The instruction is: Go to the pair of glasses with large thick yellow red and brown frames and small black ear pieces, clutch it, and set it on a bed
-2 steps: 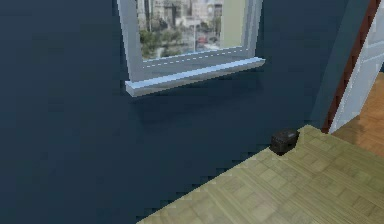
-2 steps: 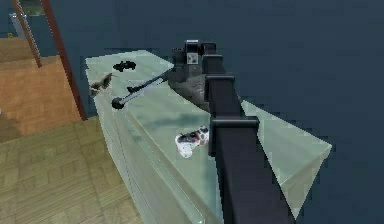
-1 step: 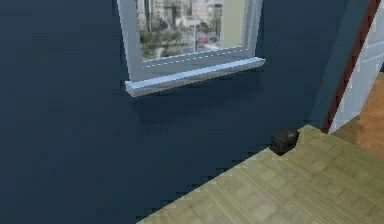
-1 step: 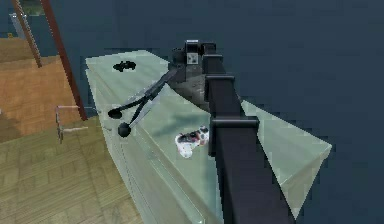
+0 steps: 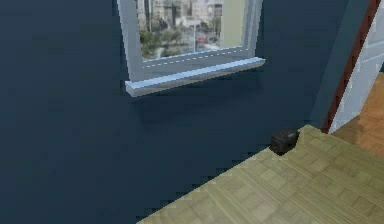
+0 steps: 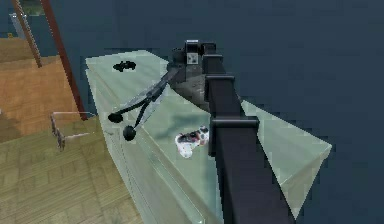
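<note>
No text, label, brand, number or sign can be read on anything in either view.
</note>
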You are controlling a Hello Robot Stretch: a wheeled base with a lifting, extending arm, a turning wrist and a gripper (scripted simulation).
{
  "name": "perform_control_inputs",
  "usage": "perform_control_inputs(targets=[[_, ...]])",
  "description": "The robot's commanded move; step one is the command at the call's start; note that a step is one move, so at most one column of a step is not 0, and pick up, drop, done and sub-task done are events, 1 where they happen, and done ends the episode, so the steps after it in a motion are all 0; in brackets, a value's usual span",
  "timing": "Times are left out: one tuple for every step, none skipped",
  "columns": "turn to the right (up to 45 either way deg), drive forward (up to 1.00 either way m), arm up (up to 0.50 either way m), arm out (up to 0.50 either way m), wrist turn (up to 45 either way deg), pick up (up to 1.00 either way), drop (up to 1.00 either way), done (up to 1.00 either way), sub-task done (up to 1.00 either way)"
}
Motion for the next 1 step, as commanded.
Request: perform_control_inputs(targets=[[0.0,0.00,0.00,-0.48,0.0,0.00,0.00,0.00,0.00]])
